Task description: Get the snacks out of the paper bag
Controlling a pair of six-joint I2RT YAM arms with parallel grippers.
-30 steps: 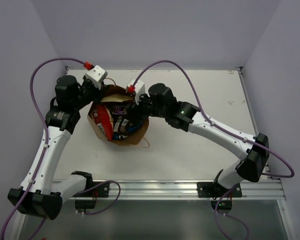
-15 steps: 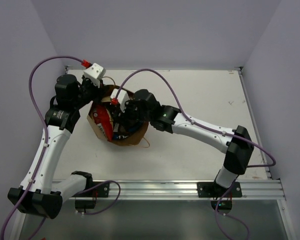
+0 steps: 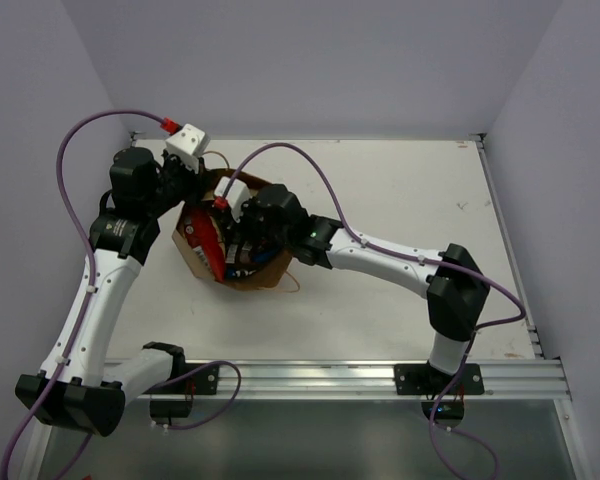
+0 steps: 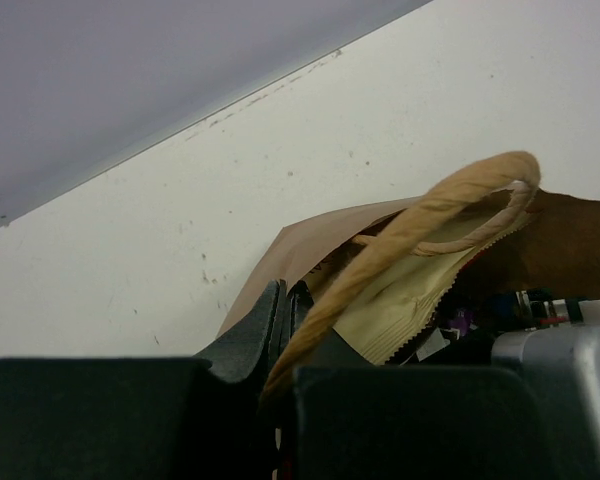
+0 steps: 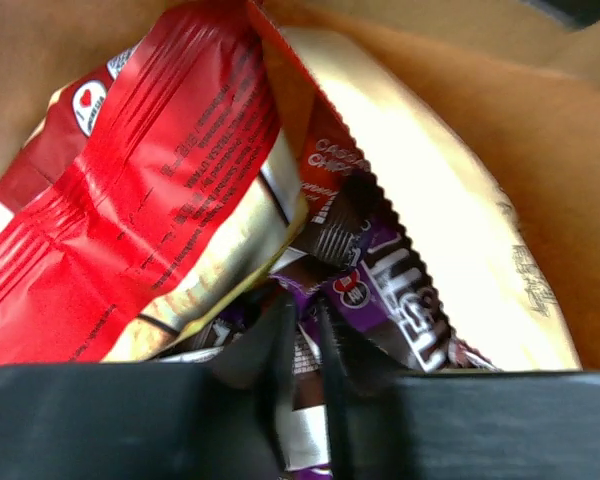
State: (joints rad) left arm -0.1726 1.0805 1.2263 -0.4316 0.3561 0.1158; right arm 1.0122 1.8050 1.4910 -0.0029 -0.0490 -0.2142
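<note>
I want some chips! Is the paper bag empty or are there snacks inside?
Snacks inside: the paper bag holds a red chip bag and purple candy packets.

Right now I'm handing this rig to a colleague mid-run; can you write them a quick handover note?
Left gripper: shut on the paper bag by its handle.
Right gripper: down inside the bag, jaws nearly together among the dark candy packets; whether it holds one is unclear.
Snacks: all those visible, including a red chip bag, lie in the bag.
Done: no snack is out on the table.
Left: lift out every snack.
</note>
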